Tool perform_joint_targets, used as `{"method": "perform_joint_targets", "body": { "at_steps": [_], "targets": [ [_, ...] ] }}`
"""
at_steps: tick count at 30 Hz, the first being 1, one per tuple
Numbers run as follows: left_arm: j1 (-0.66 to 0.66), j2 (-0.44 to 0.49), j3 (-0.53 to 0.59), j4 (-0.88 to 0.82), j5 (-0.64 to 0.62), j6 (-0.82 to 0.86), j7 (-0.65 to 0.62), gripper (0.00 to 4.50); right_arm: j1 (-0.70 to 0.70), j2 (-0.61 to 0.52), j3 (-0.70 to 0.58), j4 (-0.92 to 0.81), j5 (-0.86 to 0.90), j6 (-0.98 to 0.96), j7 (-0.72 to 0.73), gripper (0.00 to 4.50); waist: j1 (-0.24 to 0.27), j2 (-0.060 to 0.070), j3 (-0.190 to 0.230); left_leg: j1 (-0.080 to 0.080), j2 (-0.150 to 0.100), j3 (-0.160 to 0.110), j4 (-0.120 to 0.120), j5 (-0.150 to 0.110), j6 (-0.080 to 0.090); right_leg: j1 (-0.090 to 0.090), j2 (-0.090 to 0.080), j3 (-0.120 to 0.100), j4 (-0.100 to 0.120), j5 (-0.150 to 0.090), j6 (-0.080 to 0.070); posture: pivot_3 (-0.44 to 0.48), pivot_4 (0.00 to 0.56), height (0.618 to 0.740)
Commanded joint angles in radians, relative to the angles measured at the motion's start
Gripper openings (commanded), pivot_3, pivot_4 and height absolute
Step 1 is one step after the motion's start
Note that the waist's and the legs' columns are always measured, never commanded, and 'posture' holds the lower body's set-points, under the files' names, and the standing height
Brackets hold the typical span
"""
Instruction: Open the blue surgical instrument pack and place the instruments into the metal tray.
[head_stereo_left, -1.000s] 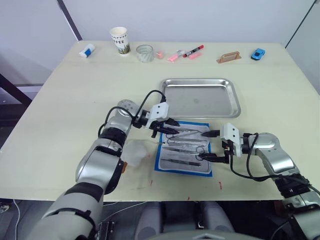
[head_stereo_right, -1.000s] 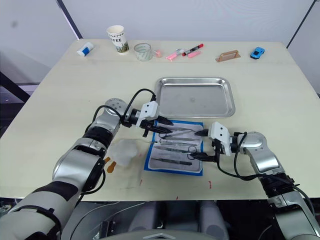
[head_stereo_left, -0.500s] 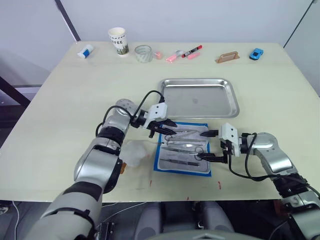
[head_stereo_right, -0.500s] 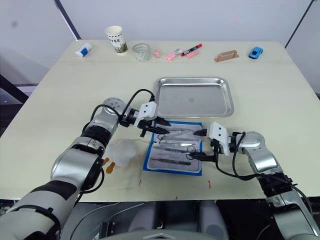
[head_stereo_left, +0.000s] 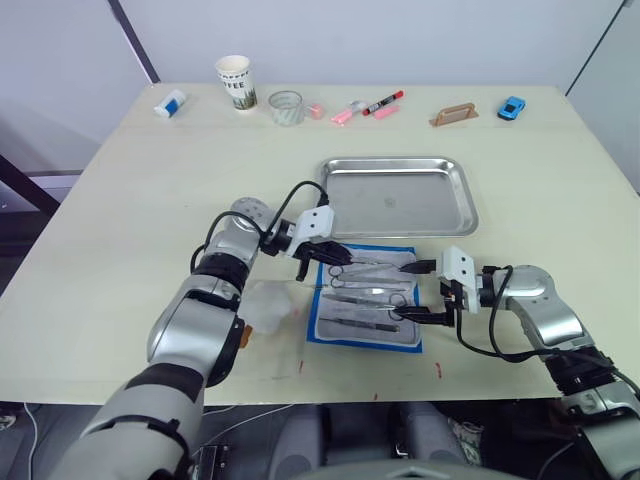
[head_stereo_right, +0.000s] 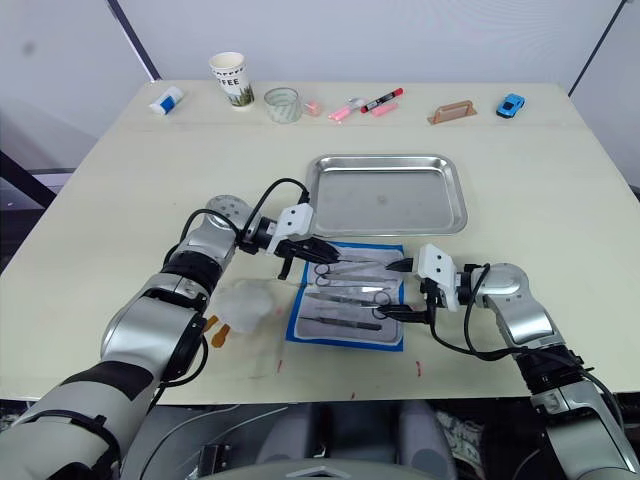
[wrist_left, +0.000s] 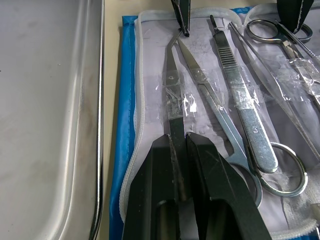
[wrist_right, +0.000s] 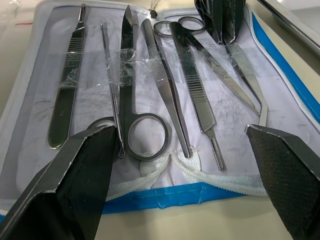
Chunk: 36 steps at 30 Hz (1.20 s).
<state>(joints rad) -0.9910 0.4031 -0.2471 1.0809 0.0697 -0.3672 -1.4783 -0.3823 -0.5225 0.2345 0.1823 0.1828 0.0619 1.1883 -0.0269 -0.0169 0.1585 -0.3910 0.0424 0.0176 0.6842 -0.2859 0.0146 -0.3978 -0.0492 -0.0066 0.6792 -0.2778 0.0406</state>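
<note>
**Left wrist view: fingers closed on a curved tool in the open pack**

Left wrist view shows the blue surgical instrument pack (wrist_left: 128, 100) lying open, its pale lining up, edged with a white zip and a blue border. The instruments (wrist_left: 240, 95) lie side by side on the lining, held under strips of clear tape: a slim bent-tip tool, scissors with ring handles, a ridged-handle tool and thin probes. Their long axes run parallel, across the pack from the left gripper's side to the right gripper's side. The left gripper (wrist_left: 179, 150) is pinched narrow on the slim bent-tip tool (wrist_left: 172, 95), which still lies flat against the lining.

Seen from the head, the pack sits just in front of the metal tray (head_stereo_left: 462, 195), on the side nearer the robot, almost touching its rim. The tray's floor is bare steel. The right gripper (head_stereo_right: 400, 290) is spread wide at the pack's right edge, one finger near the tray-side corner, the other near the ring handles of a pair of scissors.
</note>
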Motion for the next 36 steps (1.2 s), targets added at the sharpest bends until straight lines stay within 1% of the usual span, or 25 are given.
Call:
{"method": "perform_joint_targets", "body": {
  "at_steps": [1, 5, 8, 15, 22, 30, 36],
  "targets": [
    [0.015, 0.024, -0.019, 0.011, 0.035, -0.005, -0.008, 0.03, 0.014, 0.008, 0.039, 0.029, -0.051, 0.011, -0.025, 4.50, -0.001, 0.000, 0.000, 0.000, 0.000, 0.000, 0.000, 0.000, 0.000, 0.000, 0.000, 0.000, 0.000, 0.000, 0.000, 0.000, 0.150, 0.740],
    [0.014, 0.037, -0.006, 0.000, 0.027, 0.000, 0.003, 0.03, 0.013, 0.009, 0.041, 0.035, -0.052, 0.009, -0.025, 4.50, -0.005, 0.000, 0.000, 0.000, 0.000, 0.000, 0.000, 0.000, 0.000, 0.000, 0.000, 0.000, 0.000, 0.000, 0.000, 0.000, 0.150, 0.740],
    [0.010, 0.042, 0.015, -0.023, 0.007, 0.043, 0.015, 0.03, 0.012, 0.010, 0.041, 0.037, -0.053, 0.010, -0.025, 4.50, -0.009, 0.000, 0.000, 0.000, 0.000, 0.000, 0.000, 0.000, 0.000, 0.000, 0.000, 0.000, 0.000, 0.000, 0.000, 0.000, 0.150, 0.740],
    [0.030, 0.073, 0.017, -0.089, -0.001, 0.073, 0.011, 0.03, 0.011, 0.019, 0.043, 0.045, -0.054, 0.008, -0.028, 4.50, -0.014, 0.000, 0.000, 0.000, 0.000, -0.001, -0.001, 0.000, 0.000, 0.000, 0.000, 0.000, 0.000, 0.000, 0.000, 0.000, 0.150, 0.740],
    [0.058, 0.107, 0.021, -0.199, -0.020, 0.106, 0.015, 0.03, 0.007, 0.024, 0.047, 0.053, -0.061, 0.002, -0.028, 4.50, -0.014, 0.000, 0.000, 0.000, 0.000, -0.001, -0.001, 0.000, 0.000, 0.000, 0.001, 0.000, 0.000, 0.000, 0.000, 0.000, 0.150, 0.740],
    [0.086, 0.124, 0.014, -0.333, -0.026, 0.188, 0.019, 0.03, 0.021, 0.022, 0.047, 0.049, -0.062, -0.002, -0.031, 4.50, -0.013, 0.000, 0.000, 0.000, 0.000, -0.001, -0.001, 0.000, 0.000, 0.000, 0.001, 0.000, 0.000, 0.000, 0.000, 0.000, 0.150, 0.740],
    [0.093, 0.128, 0.009, -0.378, -0.023, 0.231, 0.023, 0.03, 0.025, 0.026, 0.053, 0.053, -0.064, -0.006, -0.033, 4.50, -0.013, 0.000, 0.000, 0.000, 0.000, -0.001, -0.001, 0.000, 0.000, 0.000, 0.001, 0.000, 0.000, 0.000, 0.000, 0.000, 0.150, 0.740]
  ]
}}
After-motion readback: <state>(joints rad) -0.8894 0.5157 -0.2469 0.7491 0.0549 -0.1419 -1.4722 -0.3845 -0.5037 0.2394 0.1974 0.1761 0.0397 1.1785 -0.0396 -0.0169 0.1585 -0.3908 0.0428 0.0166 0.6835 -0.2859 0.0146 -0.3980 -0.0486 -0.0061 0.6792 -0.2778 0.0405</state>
